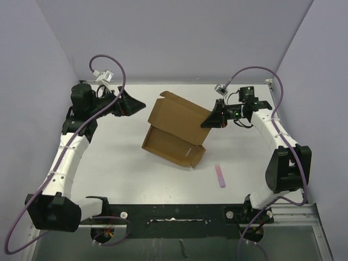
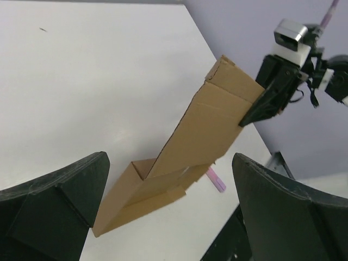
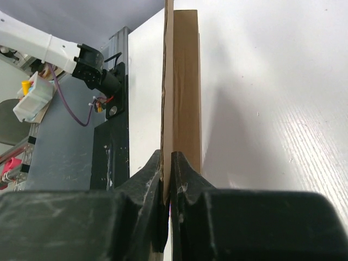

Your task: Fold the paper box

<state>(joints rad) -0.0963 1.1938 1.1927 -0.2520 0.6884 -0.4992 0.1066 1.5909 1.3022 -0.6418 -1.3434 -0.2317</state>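
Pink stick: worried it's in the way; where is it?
Top view: the pink stick lies on the table, right of the paper box, slightly nearer.

High rear overview, two wrist views; paper box (image 1: 178, 120) common to all

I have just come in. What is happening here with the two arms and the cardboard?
The right fingers are shut on the edge of the cardboard box, holding its large flap up at a slant above the folded base. The left fingers stand wide open to the left of the box and touch nothing. A small pink stick lies on the table near the box.
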